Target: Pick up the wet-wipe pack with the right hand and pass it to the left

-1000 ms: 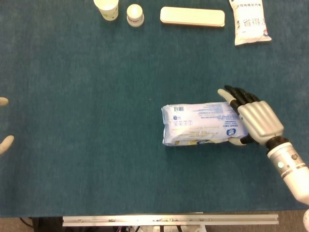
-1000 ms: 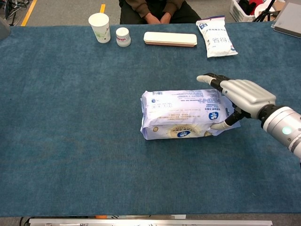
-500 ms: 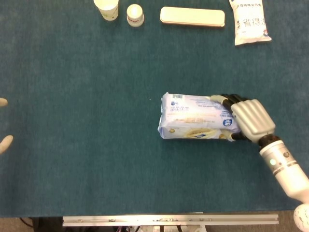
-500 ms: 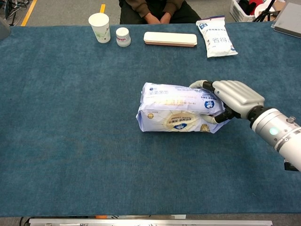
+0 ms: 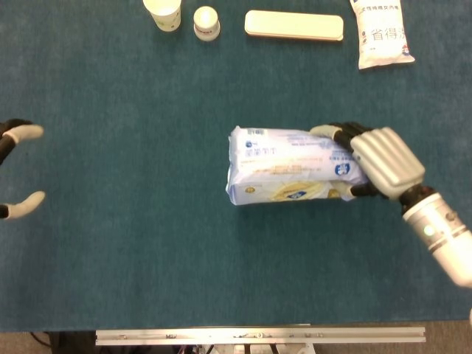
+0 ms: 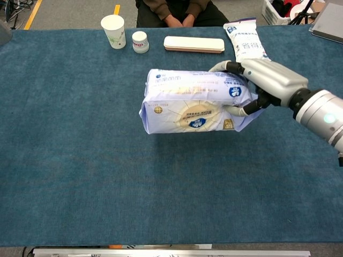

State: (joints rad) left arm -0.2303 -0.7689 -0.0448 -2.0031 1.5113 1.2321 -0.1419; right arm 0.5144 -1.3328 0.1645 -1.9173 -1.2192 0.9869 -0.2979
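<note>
The wet-wipe pack (image 5: 289,165) (image 6: 193,101) is a long white and blue soft packet, now off the blue table and hanging in the air. My right hand (image 5: 380,162) (image 6: 262,82) grips its right end, fingers over the top and thumb under the front. The pack's left end sticks out free toward the middle of the table. My left hand (image 5: 16,171) shows only at the left edge of the head view, fingertips spread apart with nothing between them. It is far from the pack. The chest view does not show the left hand.
Along the far edge stand a paper cup (image 6: 113,31), a small white jar (image 6: 140,42), a long cream case (image 6: 194,44) and a white bag of disposable underwear. A seated person (image 6: 179,10) is behind the table. The blue tabletop (image 6: 107,160) spreads wide below.
My right hand closed on the pack's right end and lifted it off the table, carrying it slightly left. The left hand has come further into the head view from the left edge.
</note>
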